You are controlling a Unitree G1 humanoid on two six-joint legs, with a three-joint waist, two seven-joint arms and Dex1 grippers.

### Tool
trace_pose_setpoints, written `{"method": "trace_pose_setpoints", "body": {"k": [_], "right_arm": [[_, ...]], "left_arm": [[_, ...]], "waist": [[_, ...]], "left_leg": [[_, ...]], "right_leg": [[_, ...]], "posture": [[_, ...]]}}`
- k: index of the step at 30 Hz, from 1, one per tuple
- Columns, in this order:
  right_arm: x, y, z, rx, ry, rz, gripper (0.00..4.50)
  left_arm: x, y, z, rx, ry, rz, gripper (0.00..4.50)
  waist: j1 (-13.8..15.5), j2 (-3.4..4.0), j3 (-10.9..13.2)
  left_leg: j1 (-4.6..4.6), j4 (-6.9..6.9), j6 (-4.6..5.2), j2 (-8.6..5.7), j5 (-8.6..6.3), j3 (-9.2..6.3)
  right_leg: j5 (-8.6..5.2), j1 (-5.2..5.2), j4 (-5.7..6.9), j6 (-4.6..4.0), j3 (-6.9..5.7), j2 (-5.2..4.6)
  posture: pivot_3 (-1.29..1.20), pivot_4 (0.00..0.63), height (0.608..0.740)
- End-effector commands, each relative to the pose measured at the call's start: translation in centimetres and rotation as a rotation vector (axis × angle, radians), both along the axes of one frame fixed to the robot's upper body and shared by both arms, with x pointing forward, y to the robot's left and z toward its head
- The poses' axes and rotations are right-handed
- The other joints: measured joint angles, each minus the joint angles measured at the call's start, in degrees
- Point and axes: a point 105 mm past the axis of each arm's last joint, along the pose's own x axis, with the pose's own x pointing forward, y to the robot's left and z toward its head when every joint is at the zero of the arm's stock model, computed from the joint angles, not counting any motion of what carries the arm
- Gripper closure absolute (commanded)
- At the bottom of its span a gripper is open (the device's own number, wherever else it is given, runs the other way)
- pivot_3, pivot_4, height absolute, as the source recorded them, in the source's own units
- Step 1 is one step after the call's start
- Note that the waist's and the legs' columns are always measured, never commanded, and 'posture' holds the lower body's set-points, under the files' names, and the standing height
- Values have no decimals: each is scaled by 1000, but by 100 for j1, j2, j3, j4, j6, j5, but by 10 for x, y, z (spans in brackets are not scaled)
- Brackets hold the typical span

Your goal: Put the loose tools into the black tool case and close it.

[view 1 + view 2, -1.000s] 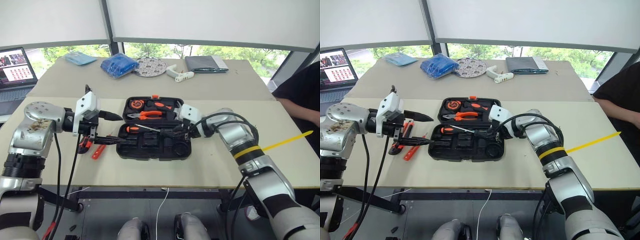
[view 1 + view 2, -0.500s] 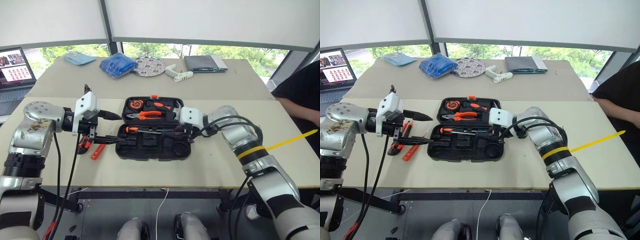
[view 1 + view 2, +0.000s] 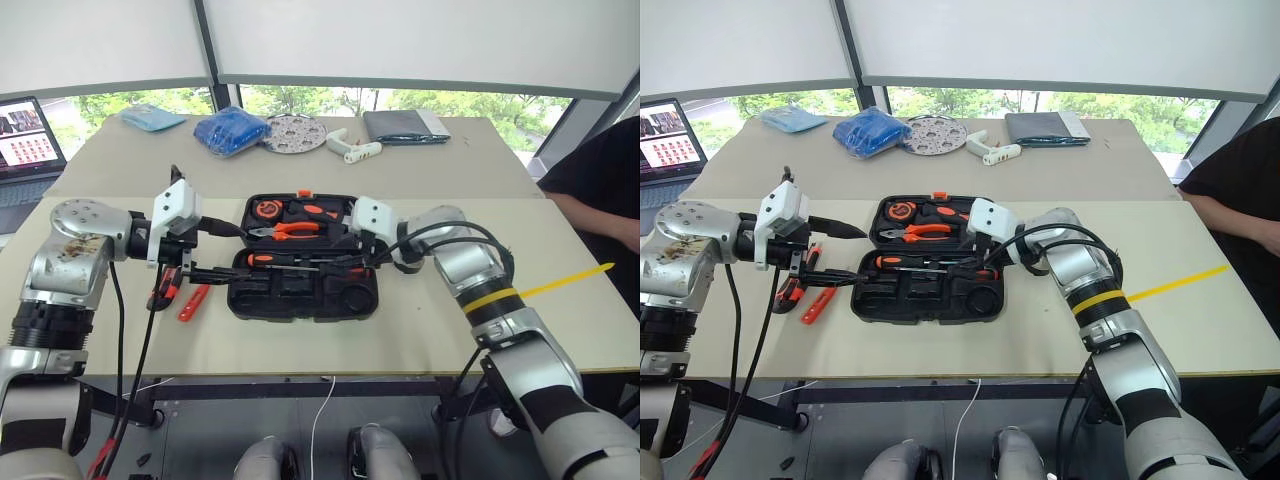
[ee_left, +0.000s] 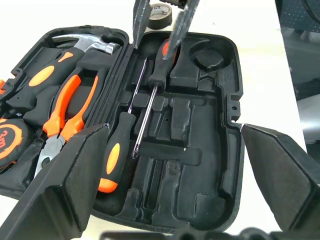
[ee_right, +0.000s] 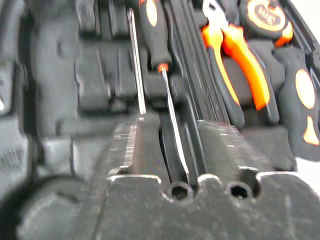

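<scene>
The black tool case [image 3: 300, 292] lies open at the table's middle. One black-and-orange screwdriver [image 4: 112, 162] rests in its front half. A second screwdriver [image 4: 159, 70] lies beside it, pointing the other way, and my right gripper [image 3: 345, 262] is partly open at its handle. My left gripper [image 3: 226, 252] hovers wide open just left of the case, holding nothing. A slim orange tool [image 3: 193, 300] and a black-and-orange one [image 3: 164, 290] lie on the table below that gripper. The small black tape roll [image 4: 161, 12] sits on the table past the case's right end.
The case's rear half holds orange-handled pliers [image 3: 290, 230], a hammer and a tape measure [image 3: 268, 208]. At the table's back lie a blue bag [image 3: 235, 128], a round disc [image 3: 297, 132] and a grey pouch [image 3: 403, 124]. A laptop [image 3: 25, 130] stands far left, a person [image 3: 600, 190] at right.
My right gripper has risen a little above the screwdriver, which now lies low in the front half. The left gripper has stayed in place, open.
</scene>
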Motion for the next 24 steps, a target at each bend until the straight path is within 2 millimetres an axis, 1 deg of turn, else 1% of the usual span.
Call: {"method": "trace_pose_setpoints", "body": {"k": [1, 2, 4, 8, 10, 13, 15, 16, 17, 19, 20, 21, 22, 23, 24], "right_arm": [[0, 7, 7, 28, -24, -2, 4292], [0, 8, 3, 22, -18, 1, 4460], [-2, 10, -4, 5, -7, 9, 4460], [-7, 11, -41, -126, 8, 24, 4460], [-7, 8, -52, -169, -1, 18, 4460], [-8, 4, -63, -202, 13, 14, 4460], [-6, 1, -64, -209, -7, 5, 4460], [-4, 1, -60, -185, -11, -10, 4460], [-3, 5, -46, -115, -21, -18, 4460], [-3, 10, -25, -8, -33, -19, 4460], [-4, 13, -10, 77, -14, -25, 4460], [-9, 13, 11, 183, 10, -30, 4460], [-14, 11, 28, 266, 35, -28, 4196], [-19, 10, 39, 313, 53, -25, 3907], [-28, 5, 52, 368, 72, -18, 3740]], "left_arm": [[1, -2, 10, 6, -54, -11, 0], [1, -2, 10, 6, -55, -11, 0], [2, -3, 10, 6, -55, -11, 0], [3, -3, 11, 6, -57, -9, 0], [4, -3, 11, 6, -58, -8, 0], [5, -3, 11, 6, -59, -4, 0], [6, -2, 10, 8, -61, 4, 0], [7, -1, 10, 8, -61, 10, 0], [7, 2, 8, 7, -60, 25, 0], [7, 5, 7, 4, -58, 47, 0], [7, 7, 6, -2, -57, 67, 0], [7, 13, 4, -16, -55, 114, 0], [7, 19, 2, -31, -52, 162, 0], [6, 23, 1, -41, -50, 194, 0], [4, 31, -1, -71, -40, 256, 0]], "waist": [[0, 0, 0], [1, 0, 0], [4, 0, 0], [1, 0, 0], [-9, -2, -3], [-12, -6, -7], [-11, -6, -11], [-11, -7, -13], [-12, -7, -14], [-8, -7, -14], [-7, -7, -14], [-7, -7, -14], [-8, -6, -13], [-9, -4, -11], [-13, -4, -11]], "left_leg": [[0, 0, 0, 0, 0, 0], [0, 0, 0, 0, 0, 0], [0, 0, 0, 0, 0, 0], [0, 0, 0, 0, 0, 0], [4, 0, 0, -1, 0, 2], [14, 0, -3, 0, 2, 2], [26, 0, -6, 0, 3, 2], [31, 0, -7, 0, 3, 2], [34, 0, -8, 1, 4, 2], [34, 0, -9, 1, 5, 1], [32, 0, -9, 2, 5, 1], [31, 0, -9, 2, 5, 1], [26, 0, -9, 2, 5, 0], [15, 0, -8, 3, 5, -1], [7, -1, -8, 3, 5, -3]], "right_leg": [[0, 0, 0, 0, 0, 0], [0, 0, 0, 0, 0, 0], [0, 0, 0, -1, 0, 0], [0, 0, 0, 0, -1, 0], [-1, 1, 1, 1, 2, 0], [-5, 8, 4, 7, 3, 0], [-5, 17, 5, 7, 5, 0], [-5, 21, 6, 7, 6, 0], [-6, 23, 6, 7, 6, 0], [-6, 24, 7, 6, 7, 0], [-6, 22, 7, 4, 6, -1], [-5, 22, 8, 4, 7, -1], [-2, 19, 7, -2, 6, -1], [10, 7, 7, -22, 8, -2], [17, 0, 8, -33, 9, -3]], "posture": [[0, 150, 718], [0, 150, 718], [0, 150, 718], [0, 150, 718], [0, 150, 718], [0, 150, 718], [0, 150, 718], [0, 150, 718], [0, 150, 718], [0, 150, 718], [0, 150, 718], [0, 150, 718], [0, 150, 718], [0, 150, 718], [0, 150, 718]]}}
